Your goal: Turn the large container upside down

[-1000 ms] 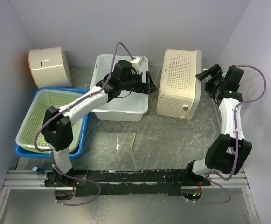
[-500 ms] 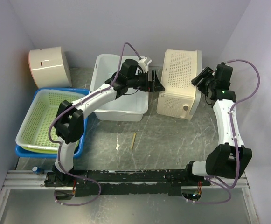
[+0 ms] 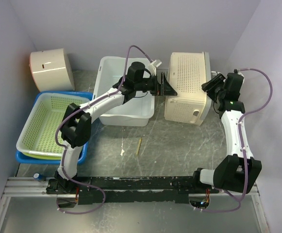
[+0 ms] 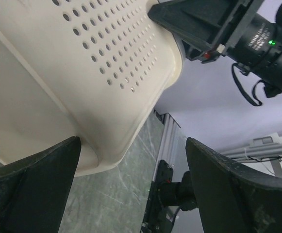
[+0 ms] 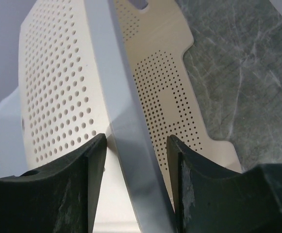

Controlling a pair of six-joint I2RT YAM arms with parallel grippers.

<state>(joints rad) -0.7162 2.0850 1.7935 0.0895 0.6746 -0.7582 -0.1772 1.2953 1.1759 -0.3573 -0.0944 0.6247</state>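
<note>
Large container [image 3: 187,85] is lying on the table [image 3: 179,145] in the upper right of the top view, just beside the white tub [image 3: 126,116]. It is cream with lots of little holes.

The left gripper [image 3: 166,86] is hanging at its left side with its fingers spread wide, holding nothing. The right gripper [image 3: 211,87] is holding it at its right side. Its fingers [image 5: 58,189] are standing on both sides of the grey rim [image 5: 124,126]. They are touching it, so I think it is squeezing.

Things could be going wrong soon. If only one gripper is pinching that thin rim, the container could be slipping out or spinning while going up. It could also be bumping the white tub, because they are so close. The wide left fingers could be pushing it away instead of catching it.

Both wrist views are cutting off most of the container. I cannot tell which way its open mouth is facing.
</note>
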